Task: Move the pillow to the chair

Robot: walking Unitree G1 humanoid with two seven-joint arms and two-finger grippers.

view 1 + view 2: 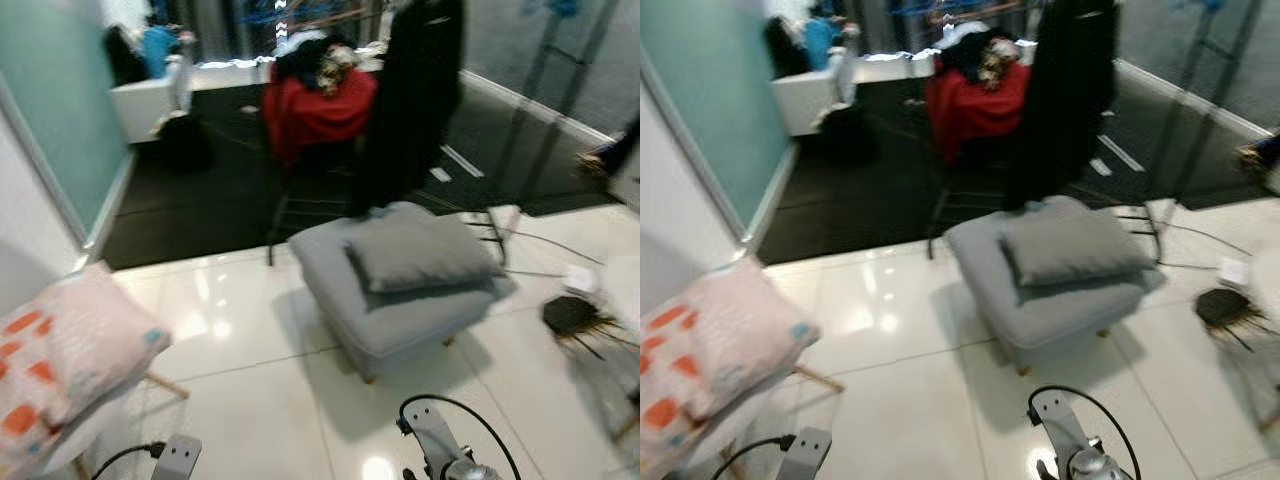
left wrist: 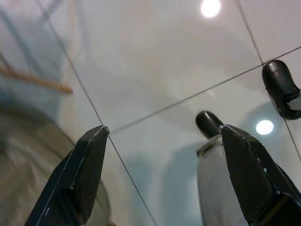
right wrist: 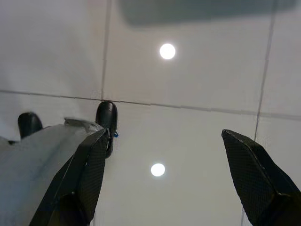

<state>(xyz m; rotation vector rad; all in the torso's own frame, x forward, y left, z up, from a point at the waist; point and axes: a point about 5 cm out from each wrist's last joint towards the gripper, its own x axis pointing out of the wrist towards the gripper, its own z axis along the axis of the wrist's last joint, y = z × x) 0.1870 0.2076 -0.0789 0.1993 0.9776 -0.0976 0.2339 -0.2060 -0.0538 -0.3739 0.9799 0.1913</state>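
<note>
Two eye views: a grey pillow (image 1: 420, 252) is seen lying on a grey ottoman (image 1: 392, 322); a patterned cushion (image 1: 62, 362) is cut off at the left edge; the background is blurred and no writing can be read.
Left wrist view: the left gripper (image 2: 164, 155) is held wide apart, empty, over glossy floor tiles (image 2: 155, 61).
Right wrist view: the right gripper (image 3: 167, 162) is likewise spread, nothing held.

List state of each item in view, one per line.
grey pillow: lying flat on the grey ottoman, not held
patterned pillow: resting on a chair at the robot's left
red cloth: draped over a chair, clutter piled on top
left gripper: open, empty, above the tiled floor
right gripper: open, empty, above the floor
</note>
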